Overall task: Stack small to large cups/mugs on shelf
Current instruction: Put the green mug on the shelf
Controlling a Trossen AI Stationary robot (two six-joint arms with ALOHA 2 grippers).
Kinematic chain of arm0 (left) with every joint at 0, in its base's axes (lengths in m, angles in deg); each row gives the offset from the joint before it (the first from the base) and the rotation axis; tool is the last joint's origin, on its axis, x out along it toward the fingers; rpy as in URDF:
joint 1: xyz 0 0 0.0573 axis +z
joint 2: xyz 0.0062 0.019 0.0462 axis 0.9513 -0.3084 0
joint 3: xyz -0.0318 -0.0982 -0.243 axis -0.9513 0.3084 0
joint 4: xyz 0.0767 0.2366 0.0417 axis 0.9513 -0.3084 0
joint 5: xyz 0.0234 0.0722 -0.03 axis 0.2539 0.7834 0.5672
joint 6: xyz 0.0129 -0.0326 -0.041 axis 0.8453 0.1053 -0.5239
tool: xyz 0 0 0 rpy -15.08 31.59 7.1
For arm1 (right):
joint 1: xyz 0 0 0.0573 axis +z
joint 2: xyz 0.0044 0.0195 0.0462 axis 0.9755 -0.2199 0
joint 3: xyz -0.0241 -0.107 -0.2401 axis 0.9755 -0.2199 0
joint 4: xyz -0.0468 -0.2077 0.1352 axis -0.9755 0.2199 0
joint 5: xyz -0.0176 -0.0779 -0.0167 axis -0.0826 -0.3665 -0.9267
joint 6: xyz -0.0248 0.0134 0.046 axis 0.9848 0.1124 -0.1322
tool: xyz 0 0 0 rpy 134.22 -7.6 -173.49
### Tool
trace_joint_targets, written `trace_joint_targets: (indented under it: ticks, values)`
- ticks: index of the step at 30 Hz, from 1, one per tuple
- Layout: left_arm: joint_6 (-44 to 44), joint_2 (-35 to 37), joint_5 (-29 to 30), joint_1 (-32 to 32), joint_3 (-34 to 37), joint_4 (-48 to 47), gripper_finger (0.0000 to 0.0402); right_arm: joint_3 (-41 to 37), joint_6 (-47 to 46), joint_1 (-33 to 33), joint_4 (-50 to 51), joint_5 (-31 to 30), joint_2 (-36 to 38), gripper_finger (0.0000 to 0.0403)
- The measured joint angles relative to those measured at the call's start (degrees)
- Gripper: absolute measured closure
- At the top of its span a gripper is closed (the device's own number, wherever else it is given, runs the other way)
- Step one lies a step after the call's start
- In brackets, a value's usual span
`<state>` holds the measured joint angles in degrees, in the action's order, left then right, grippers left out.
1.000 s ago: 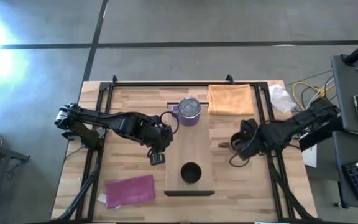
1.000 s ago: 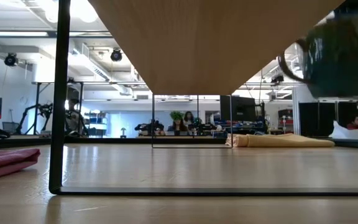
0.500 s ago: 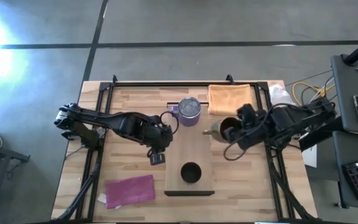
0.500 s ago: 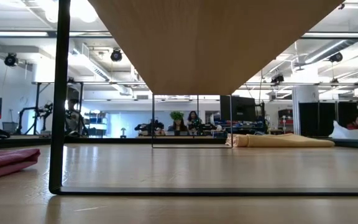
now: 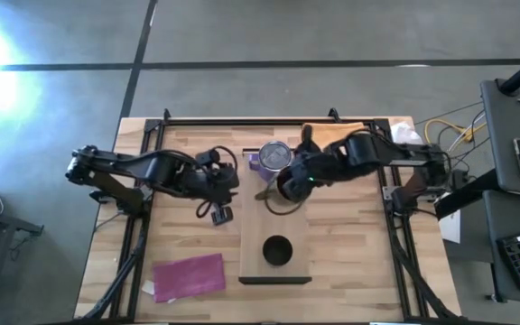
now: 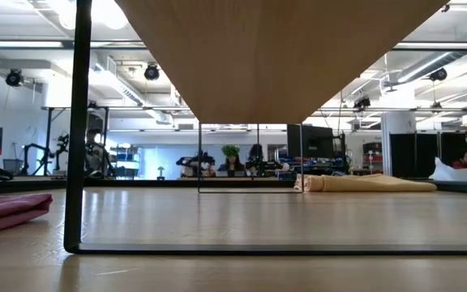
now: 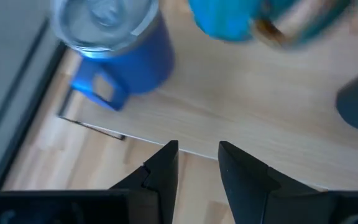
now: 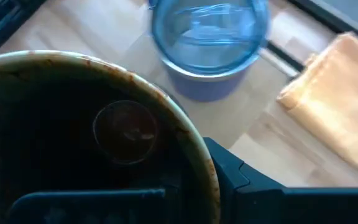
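The teal handled mug [image 5: 287, 185] is in my right gripper [image 5: 294, 179], over the far part of the light-wood shelf [image 5: 278, 221]. It is close beside the purple mug with the silvery rim [image 5: 275, 158], which stands upright on the shelf's far end. The small black cup [image 5: 277, 251] stands on the shelf's near part. My left gripper [image 5: 222, 214] is open and empty, just left of the shelf's left edge. Its wrist view looks past the fingers at the purple mug [image 7: 114, 46] and the blurred teal mug [image 7: 253, 18]. My right gripper holds the teal mug by its rim wall [image 8: 194, 158], which seems to lie between one finger inside the mug and one outside. The mug's open mouth faces the wrist camera. Whether its base touches the shelf, I cannot tell.
An orange cloth [image 5: 332, 134] lies at the table's far side, right of the purple mug. A purple cloth [image 5: 188, 275] lies near the front left. The shelf stands raised on a thin black frame [image 6: 73, 162]. Cables and a keyboard lie off the table's right edge.
My right gripper has carried the teal mug up from the table right of the shelf, toward the left and far edges. The mug now stands over the shelf beside the purple mug. My left gripper has drawn back a little toward the table's far left.
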<state>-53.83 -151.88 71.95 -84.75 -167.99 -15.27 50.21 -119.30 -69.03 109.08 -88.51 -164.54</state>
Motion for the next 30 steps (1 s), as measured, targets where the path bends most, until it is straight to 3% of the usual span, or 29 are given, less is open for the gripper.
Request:
trace_joint_targets:
  ticks: [6, 15, 30]
  values:
    - [-0.04, 1.75, 3.1, 0.0, 0.04, 0.41, 0.0301, 5.91, 2.91, -3.48, 5.45, 7.57, -6.28, 0.0371]
    - [-0.07, -0.44, 3.08, 0.0, 0.61, 2.06, 0.0301, 6.53, 4.4, -4.94, 4.96, 14.05, -10.82, 0.0371]
    - [-0.04, -2.93, 2.9, 0.0, 0.7, 1.22, 0.0301, 6.48, -0.09, -4.09, 3.57, 13.91, -13.45, 0.0366]
